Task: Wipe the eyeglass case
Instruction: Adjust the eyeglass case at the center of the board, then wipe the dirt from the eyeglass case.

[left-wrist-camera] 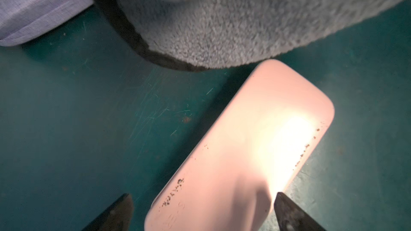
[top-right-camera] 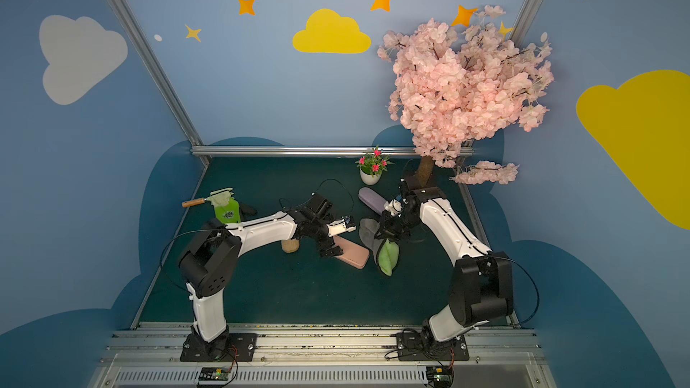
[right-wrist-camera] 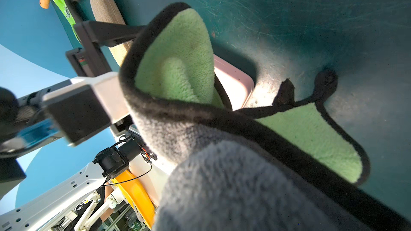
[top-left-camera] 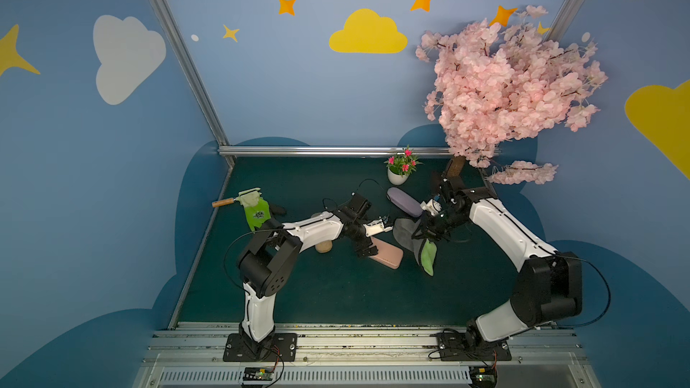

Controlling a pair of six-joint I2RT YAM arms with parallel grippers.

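A pink eyeglass case (top-left-camera: 388, 257) (top-right-camera: 353, 255) lies flat mid-table, with dark specks along its edges (left-wrist-camera: 244, 152). My left gripper (top-left-camera: 364, 247) (left-wrist-camera: 204, 213) hangs over one end of it, open. One fingertip (left-wrist-camera: 120, 212) stands clear of the case; I cannot tell whether the opposite one, close by the case's edge, touches it. My right gripper (top-left-camera: 423, 235) is shut on a grey-and-green cloth (top-left-camera: 428, 257) (right-wrist-camera: 222, 174) with black trim, which drapes down to the table beside the case's far end (right-wrist-camera: 233, 81). The cloth hides the right fingers.
A purple case (top-left-camera: 405, 201) lies behind the cloth and a tan case (top-left-camera: 324, 247) under the left arm. A white flower pot (top-left-camera: 397, 175) and a pink blossom tree (top-left-camera: 504, 87) stand at the back right. A brush and a green glove (top-left-camera: 254, 210) lie at the left.
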